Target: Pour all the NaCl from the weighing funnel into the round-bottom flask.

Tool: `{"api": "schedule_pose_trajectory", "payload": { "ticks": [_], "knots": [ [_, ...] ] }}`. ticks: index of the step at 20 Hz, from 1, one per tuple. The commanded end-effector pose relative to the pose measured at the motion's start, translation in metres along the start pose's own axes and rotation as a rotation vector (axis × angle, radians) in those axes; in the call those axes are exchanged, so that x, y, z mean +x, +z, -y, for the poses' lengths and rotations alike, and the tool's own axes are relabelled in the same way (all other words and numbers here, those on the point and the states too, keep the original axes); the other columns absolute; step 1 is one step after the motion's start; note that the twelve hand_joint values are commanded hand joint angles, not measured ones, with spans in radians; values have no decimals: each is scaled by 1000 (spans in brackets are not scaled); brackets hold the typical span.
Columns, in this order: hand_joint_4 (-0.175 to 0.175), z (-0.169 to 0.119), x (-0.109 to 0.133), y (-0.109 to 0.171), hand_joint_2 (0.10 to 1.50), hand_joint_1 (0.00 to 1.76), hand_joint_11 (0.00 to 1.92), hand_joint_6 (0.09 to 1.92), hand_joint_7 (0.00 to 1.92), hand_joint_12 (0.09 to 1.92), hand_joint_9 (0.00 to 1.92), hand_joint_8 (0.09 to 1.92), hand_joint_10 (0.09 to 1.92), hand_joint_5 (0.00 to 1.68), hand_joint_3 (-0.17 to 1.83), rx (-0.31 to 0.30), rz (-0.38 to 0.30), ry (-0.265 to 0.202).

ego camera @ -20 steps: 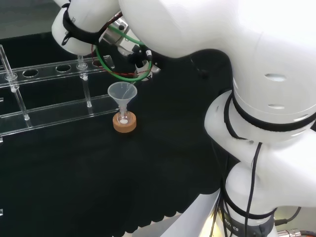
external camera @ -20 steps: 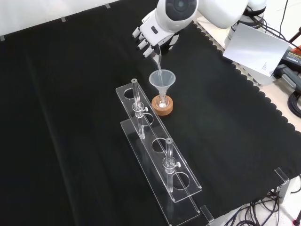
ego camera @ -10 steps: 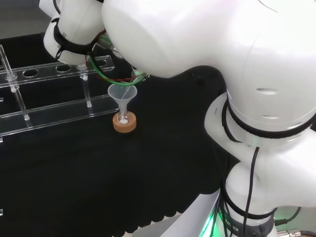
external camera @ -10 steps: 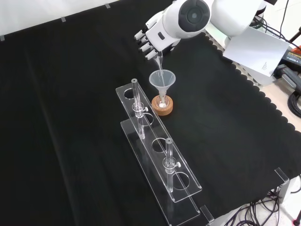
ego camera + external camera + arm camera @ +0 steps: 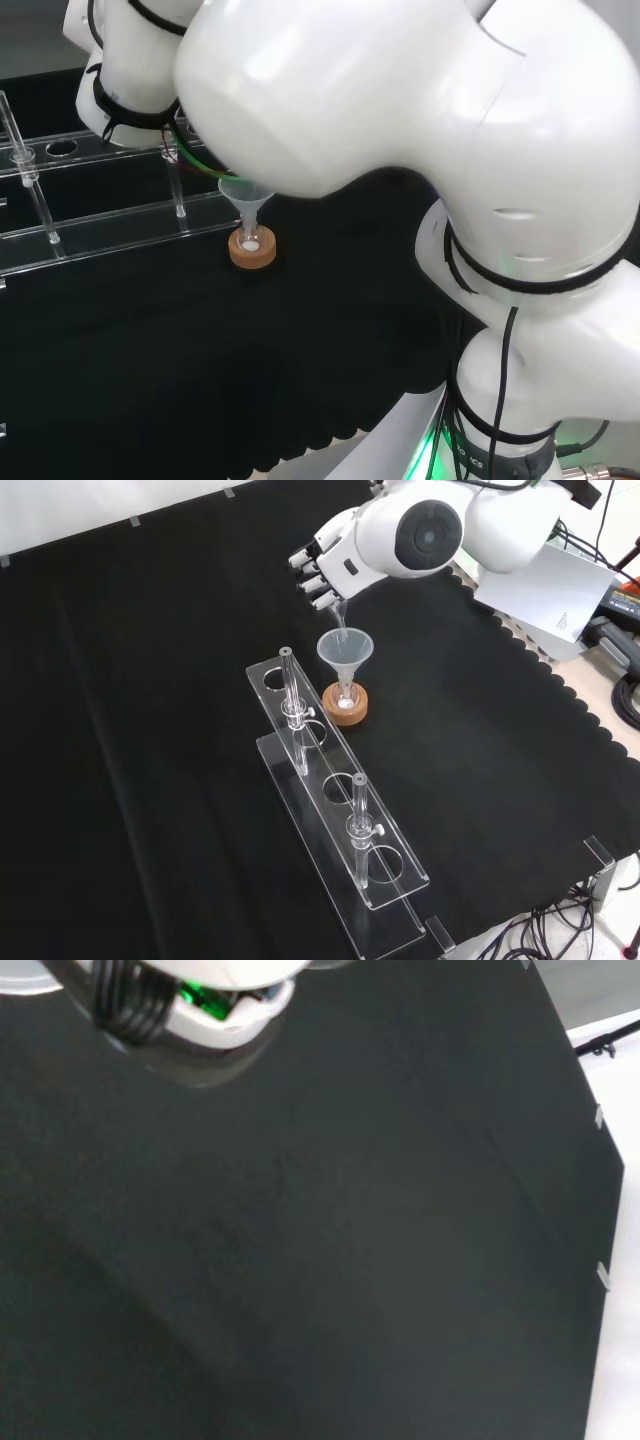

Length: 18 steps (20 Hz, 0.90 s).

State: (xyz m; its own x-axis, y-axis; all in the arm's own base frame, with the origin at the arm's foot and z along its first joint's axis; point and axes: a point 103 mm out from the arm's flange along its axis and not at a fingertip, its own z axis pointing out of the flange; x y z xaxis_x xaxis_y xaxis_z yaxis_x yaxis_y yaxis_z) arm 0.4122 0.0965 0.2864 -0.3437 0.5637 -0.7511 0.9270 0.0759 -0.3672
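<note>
- In the front view I see the hand [image 5: 325, 565] above and just behind the clear funnel [image 5: 345, 652], its fingers curled round the thin glass weighing funnel [image 5: 338, 612], which slants down with its tip at the funnel's mouth.
- The funnel sits in the neck of the small round-bottom flask [image 5: 345, 700], which rests in a cork ring [image 5: 346, 708] on the counter [image 5: 150, 730]. A white patch shows at the flask's bottom, which I take for NaCl already landed.
- I judge the pour is underway. To do it well I keep the tip inside the funnel's rim and steepen the tilt slowly so the grains slide instead of jumping over the edge.
- I cannot tell how much salt is left in the weighing funnel; the glass is too thin to read.
- I avoid leaning on the funnel: it stands loose in the neck, and a sideways nudge could probably tip flask and ring together.
- In the front view the clear rack [image 5: 335, 820] with its upright tubes stands just left of the cork ring, so I have little room that way.
- Open cloth lies to the right and toward the top of the front view; I would withdraw upward and back along that side.
- In the head view the arm's white links [image 5: 400, 120] hang over the funnel [image 5: 247, 195], so I steer by the front view.
</note>
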Motion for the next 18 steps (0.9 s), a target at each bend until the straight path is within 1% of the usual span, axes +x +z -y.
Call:
{"api": "schedule_pose_trajectory", "payload": {
  "ticks": [1,9,12,18],
  "knots": [
    [175,0,0,-1,708,1089,1076,884,1028,895,1356,542,87,1156,668,7,15,0],
    [175,0,1,-2,709,1089,1076,885,1025,894,1355,542,87,1155,667,10,22,6],
    [175,-1,2,-4,709,1089,1076,885,1025,894,1355,542,87,1154,667,12,36,5],
    [175,-2,3,-5,710,1089,1076,886,1024,893,1355,542,87,1154,666,16,30,7]
  ]
}}
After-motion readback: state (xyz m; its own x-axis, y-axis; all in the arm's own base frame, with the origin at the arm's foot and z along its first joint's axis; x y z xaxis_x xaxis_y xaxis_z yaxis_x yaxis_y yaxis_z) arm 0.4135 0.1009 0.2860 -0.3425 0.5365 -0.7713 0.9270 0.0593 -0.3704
